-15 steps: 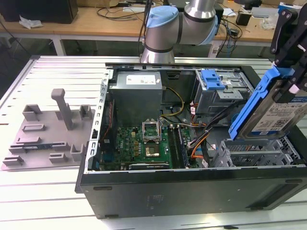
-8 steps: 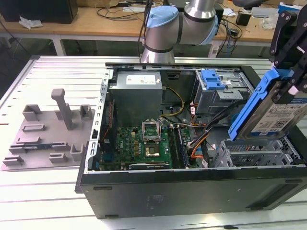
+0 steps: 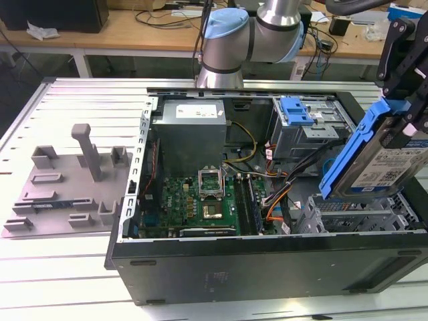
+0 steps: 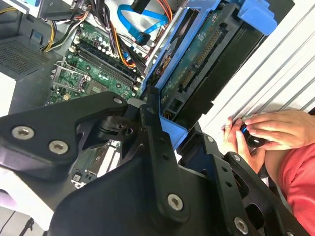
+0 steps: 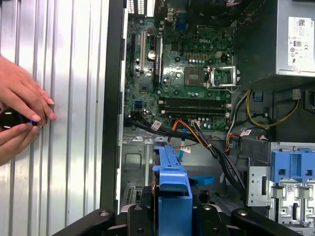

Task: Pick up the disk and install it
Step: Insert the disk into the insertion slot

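I have the gripper (image 3: 406,119) with its fingers (image 5: 140,219) clamped on the disk (image 3: 382,160), one on each side of the blue carrier bracket, as the first wrist view shows. The disk hangs in the air above the open computer case (image 3: 267,267), over the corner where the silver drive cage (image 3: 354,215) sits, and it touches nothing there. It is steeply tilted, with its low end pointing down into the case and its high end up at the gripper.

I judge the step in hand to be carrying the disk to its bay. To do that well I would level the disk so the bracket's long edges run parallel with the cage. I would also hold the low end away from the bundle of cables (image 3: 294,184) crossing the case just beside the cage, since a snag there could twist the disk in the grip. Slow, straight travel suits it, as the hold looks to be near one end.

A person's hands (image 5: 22,115) rest on the table (image 3: 67,281) just outside the case wall, holding a small dark object. I would give that side room.
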Robot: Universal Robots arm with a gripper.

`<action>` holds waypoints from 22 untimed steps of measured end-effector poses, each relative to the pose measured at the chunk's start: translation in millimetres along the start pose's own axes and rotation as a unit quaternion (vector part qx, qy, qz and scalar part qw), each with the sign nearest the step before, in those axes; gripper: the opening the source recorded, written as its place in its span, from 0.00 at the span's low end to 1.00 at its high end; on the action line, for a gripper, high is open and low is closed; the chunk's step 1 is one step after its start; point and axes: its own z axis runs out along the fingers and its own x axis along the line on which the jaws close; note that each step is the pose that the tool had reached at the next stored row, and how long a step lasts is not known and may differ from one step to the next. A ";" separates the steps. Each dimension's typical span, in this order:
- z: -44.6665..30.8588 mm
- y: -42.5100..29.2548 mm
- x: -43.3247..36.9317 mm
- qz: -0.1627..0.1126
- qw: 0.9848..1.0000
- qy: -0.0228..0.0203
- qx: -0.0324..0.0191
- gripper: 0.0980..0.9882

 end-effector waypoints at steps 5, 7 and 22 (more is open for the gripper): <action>0.3 0.3 -1.5 0.000 1.000 0.001 0.003 0.30; 1.4 2.6 -4.2 0.000 1.000 0.002 0.011 0.30; 6.1 12.7 -5.1 0.022 1.000 0.004 0.020 0.30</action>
